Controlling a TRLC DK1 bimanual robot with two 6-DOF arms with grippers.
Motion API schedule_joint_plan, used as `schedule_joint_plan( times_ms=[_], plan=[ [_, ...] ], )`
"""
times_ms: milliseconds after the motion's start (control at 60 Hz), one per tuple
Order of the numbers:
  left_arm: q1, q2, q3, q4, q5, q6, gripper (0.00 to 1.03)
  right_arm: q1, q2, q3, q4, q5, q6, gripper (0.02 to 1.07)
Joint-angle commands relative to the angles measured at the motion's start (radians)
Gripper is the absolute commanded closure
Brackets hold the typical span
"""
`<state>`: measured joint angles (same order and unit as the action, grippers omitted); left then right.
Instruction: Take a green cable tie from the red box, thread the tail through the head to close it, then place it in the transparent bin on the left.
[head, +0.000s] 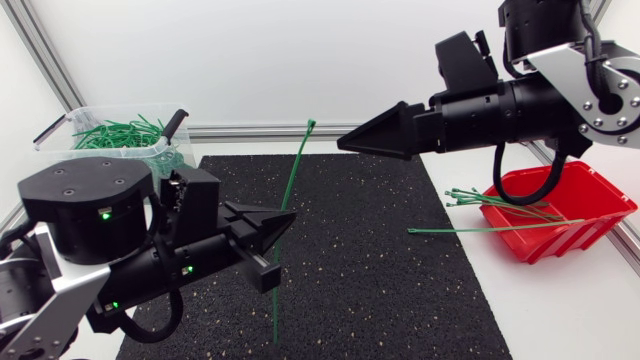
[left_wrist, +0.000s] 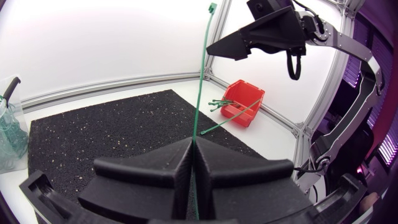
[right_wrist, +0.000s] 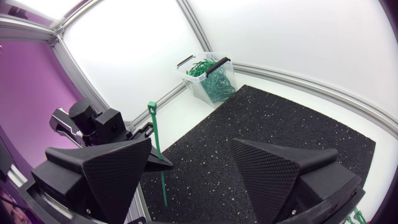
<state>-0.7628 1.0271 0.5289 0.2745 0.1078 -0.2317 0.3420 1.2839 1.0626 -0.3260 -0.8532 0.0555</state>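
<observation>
Closest to you is your left gripper (head: 278, 222), held well above the near-left part of the black speckled rubber mat (head: 380, 260). Its two matte wedge fingers are pressed together on a thin green plastic cable tie (head: 292, 180), pinching it from both sides partway along the strip. In the left wrist view the same fingers (left_wrist: 155, 174) meet flat, and the cable tie (left_wrist: 200, 87) rises from the seam between them.

The tie stands nearly upright with a slight lean. Its square head is at the top, and its tail hangs below the left gripper toward the mat. It is one straight strip, with head and tail well apart.

Your right gripper (head: 350, 143) comes in from the right, held level and high over the mat. Its tip points at the upper part of the tie, just beside it but not touching. The right wrist view shows its textured fingers (right_wrist: 118, 174) spread wide with nothing between them, and the tie (right_wrist: 155, 140) stands ahead of them.

The red plastic box (head: 590, 205) sits on the white table (head: 560, 300) right of the mat. It holds a loose bundle of green ties (head: 500, 200), some poking over its rim toward the mat. The transparent plastic bin (head: 60, 135) stands at the far left corner with a heap of green ties (head: 120, 133) inside.
</observation>
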Motion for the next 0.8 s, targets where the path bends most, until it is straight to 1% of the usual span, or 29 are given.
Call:
schedule_joint_plan(
  times_ms=[0, 50, 117, 150, 317, 367, 467, 517, 583, 617, 700, 783],
  plan=[
    [0.017, -0.012, -0.024, 0.020, 0.043, -0.004, 0.99, -0.020, 0.045, -0.029, -0.015, -0.050, -0.088, 0.11],
    [0.025, -0.012, -0.024, 0.020, 0.075, -0.012, 0.99, -0.023, 0.052, -0.023, -0.048, -0.067, -0.166, 0.11],
    [0.046, -0.012, -0.024, 0.020, 0.128, -0.031, 0.99, -0.023, 0.063, -0.004, -0.123, -0.066, -0.313, 0.11],
    [0.053, -0.010, -0.026, 0.020, 0.144, -0.034, 0.99, -0.023, 0.066, 0.004, -0.146, -0.067, -0.359, 0.11],
    [0.076, -0.005, -0.040, 0.022, 0.237, -0.051, 0.99, 0.014, 0.089, 0.005, -0.153, -0.079, -0.471, 0.12],
    [0.085, -0.005, -0.041, 0.022, 0.260, -0.057, 0.99, 0.026, 0.094, 0.004, -0.151, -0.079, -0.497, 0.12],
    [0.088, 0.007, -0.049, 0.026, 0.280, -0.057, 0.99, 0.054, 0.111, 0.010, -0.150, -0.083, -0.539, 0.12],
    [0.089, 0.010, -0.050, 0.026, 0.294, -0.057, 0.99, 0.072, 0.129, 0.014, -0.151, -0.107, -0.553, 0.17],
    [0.089, 0.013, -0.053, 0.029, 0.306, -0.058, 0.99, 0.091, 0.150, 0.023, -0.151, -0.118, -0.563, 0.19],
    [0.089, 0.014, -0.055, 0.032, 0.314, -0.060, 0.99, 0.107, 0.166, 0.030, -0.153, -0.121, -0.572, 0.22],
    [0.089, 0.022, -0.056, 0.046, 0.326, -0.070, 0.99, 0.123, 0.189, 0.042, -0.153, -0.149, -0.582, 0.23],
    [0.097, 0.028, -0.053, 0.051, 0.348, -0.086, 0.99, 0.141, 0.198, 0.054, -0.151, -0.150, -0.588, 0.27]
  ],
)
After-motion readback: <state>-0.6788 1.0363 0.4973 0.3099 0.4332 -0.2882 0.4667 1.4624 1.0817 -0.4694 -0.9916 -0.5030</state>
